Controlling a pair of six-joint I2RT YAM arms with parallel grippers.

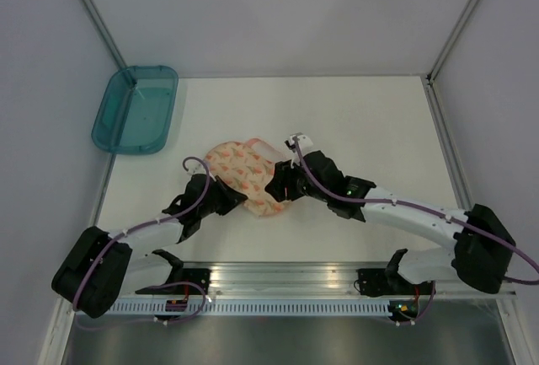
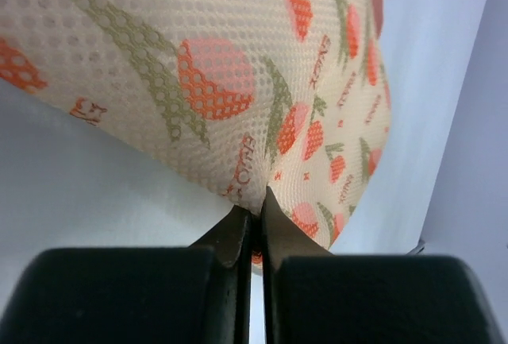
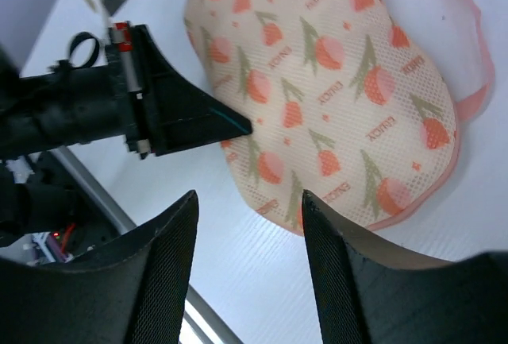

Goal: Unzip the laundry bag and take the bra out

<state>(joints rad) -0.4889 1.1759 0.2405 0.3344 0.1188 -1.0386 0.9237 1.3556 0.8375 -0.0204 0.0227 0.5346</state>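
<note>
Cream-peach mesh printed with orange-red tulips forms the rounded laundry bag (image 1: pixel 244 171). It lies flat on the white tabletop (image 1: pixel 370 129), with its long axis slanting from its far-left end to its near-right end.

The left gripper (image 2: pixel 254 221) is clamped on the bag's near-left edge, a small fold of mesh pinched between its black fingers, so that side looks anchored. The right gripper (image 3: pixel 250 201) hovers at the bag's near-right end with its fingers apart and nothing between them; the bag lies just beyond its fingertips.

The pink zipper edge (image 3: pixel 472 98) follows the bag's rim on the side away from the left gripper's pinch and curves round toward the near-right end. The right arm is therefore the nearer one to it, and the coming move seems to turn on that. With the left side held, the right gripper would have to find the zip pull somewhere on that pink rim and draw it along the curve, away from the pinch. I cannot tell from any view where the pull sits.

The small white fabric bra shows nowhere; it is presumably inside the bag, which appears closed as far as its rim can be seen. A teal plastic tray (image 1: pixel 109 116) stands well apart, beyond the bag's far-left end.
</note>
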